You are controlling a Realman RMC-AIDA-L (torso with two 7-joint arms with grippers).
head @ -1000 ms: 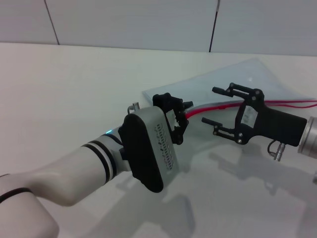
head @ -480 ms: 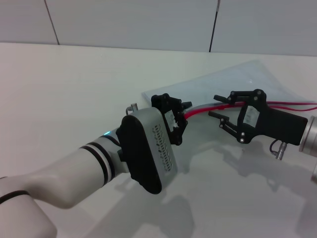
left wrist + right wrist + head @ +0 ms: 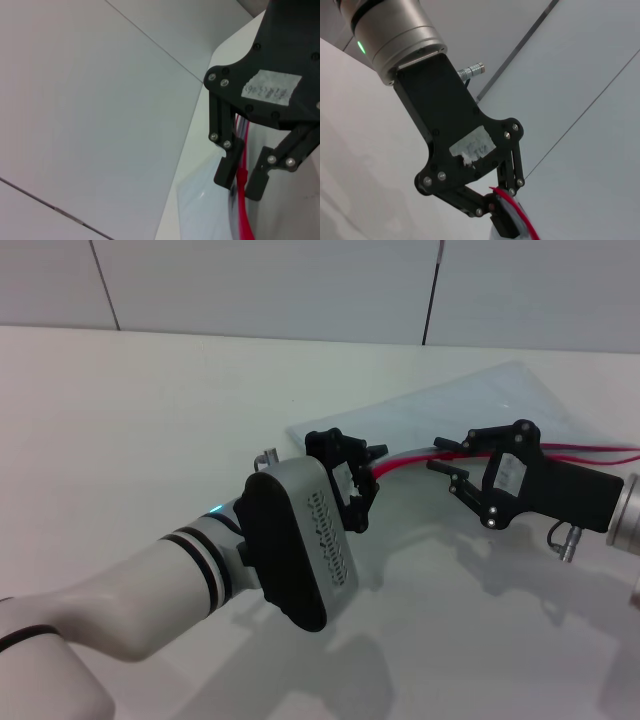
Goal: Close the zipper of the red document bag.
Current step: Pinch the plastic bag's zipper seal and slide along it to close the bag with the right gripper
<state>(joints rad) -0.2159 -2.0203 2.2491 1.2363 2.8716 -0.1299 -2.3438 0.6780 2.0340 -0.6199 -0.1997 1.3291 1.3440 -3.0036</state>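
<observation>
The document bag (image 3: 500,400) is held up by its near edge over the back right of the white table, pale and translucent. Its zipper (image 3: 590,450) runs as a red strip along the near edge. My left gripper (image 3: 368,472) is shut on the strip's left end, and the right wrist view shows this gripper (image 3: 501,200) pinching the red zipper (image 3: 527,225). A short way to the right, my right gripper (image 3: 438,456) straddles the strip with a narrow gap still between its fingers. The left wrist view shows this gripper (image 3: 241,179) with the zipper (image 3: 245,220) running between its tips. I cannot make out the slider.
The white table (image 3: 150,420) stretches bare to the left and front. A pale panelled wall (image 3: 250,280) with dark seams stands behind it. My left forearm (image 3: 200,570) crosses the near left of the table.
My right gripper has narrowed from wide open to a small gap around the red strip and shifted slightly right. The left gripper has kept its hold.
</observation>
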